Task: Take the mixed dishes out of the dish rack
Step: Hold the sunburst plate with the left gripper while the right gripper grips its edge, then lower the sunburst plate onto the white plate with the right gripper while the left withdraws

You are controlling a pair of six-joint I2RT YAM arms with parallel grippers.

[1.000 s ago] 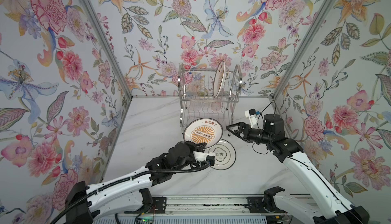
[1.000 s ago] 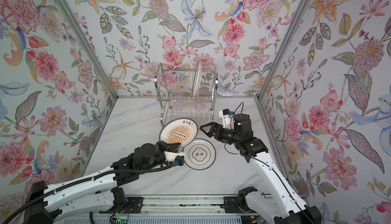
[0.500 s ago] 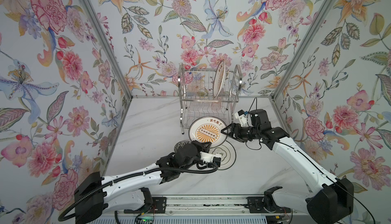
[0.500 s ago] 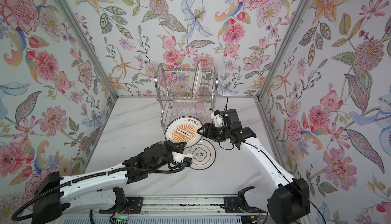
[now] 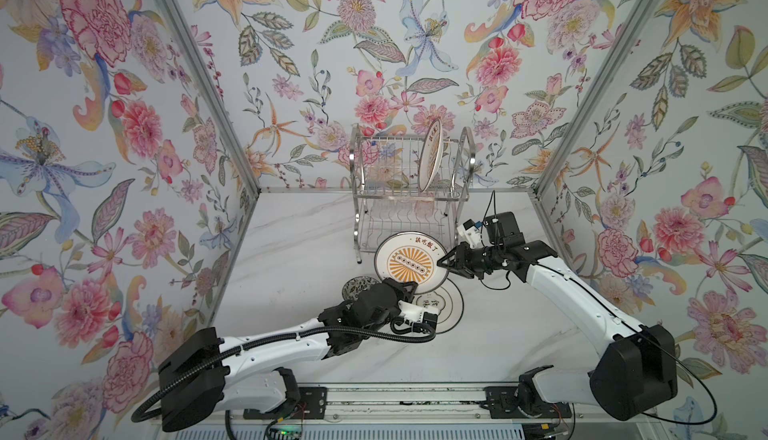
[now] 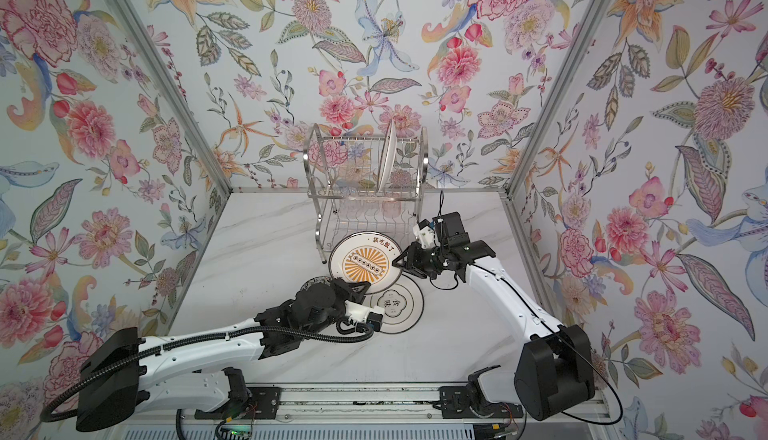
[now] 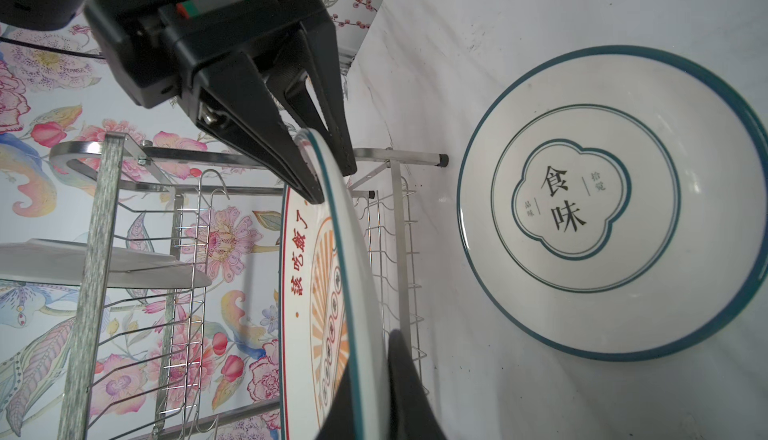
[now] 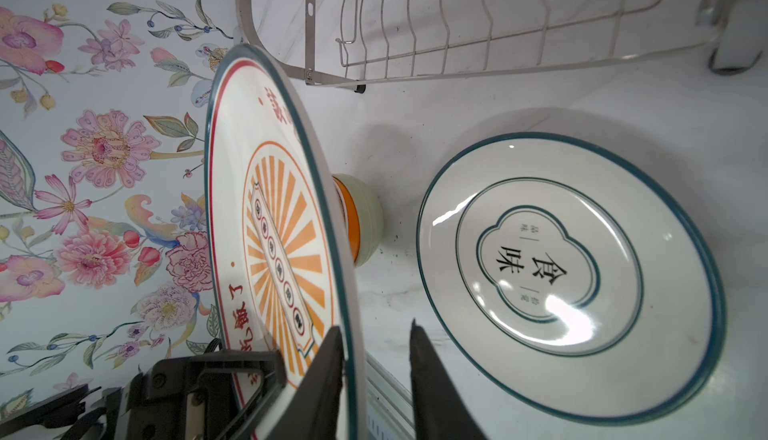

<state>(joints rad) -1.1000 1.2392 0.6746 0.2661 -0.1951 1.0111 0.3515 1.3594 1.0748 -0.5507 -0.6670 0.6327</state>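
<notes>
A white sunburst plate (image 5: 409,263) (image 6: 363,263) stands on edge above the table, in front of the dish rack (image 5: 409,209). My left gripper (image 5: 409,288) (image 7: 365,375) is shut on its lower rim. My right gripper (image 5: 441,262) (image 8: 374,327) straddles the plate's right rim with narrow jaws. One finger lies against the plate's face and a gap shows between the other finger and its back. One more plate (image 5: 430,155) stands upright in the rack's upper tier. The lower tier looks empty.
A teal-rimmed white plate (image 5: 446,305) (image 8: 569,275) lies flat on the marble table under the held plate. A dark patterned bowl (image 5: 357,286) sits left of it, partly behind my left arm. Stacked orange and pale green bowls (image 8: 365,217) sit behind the held plate.
My right gripper has come in from the right to the sunburst plate's edge and narrowed its jaws around the rim. My left gripper has carried the plate slightly right.
</notes>
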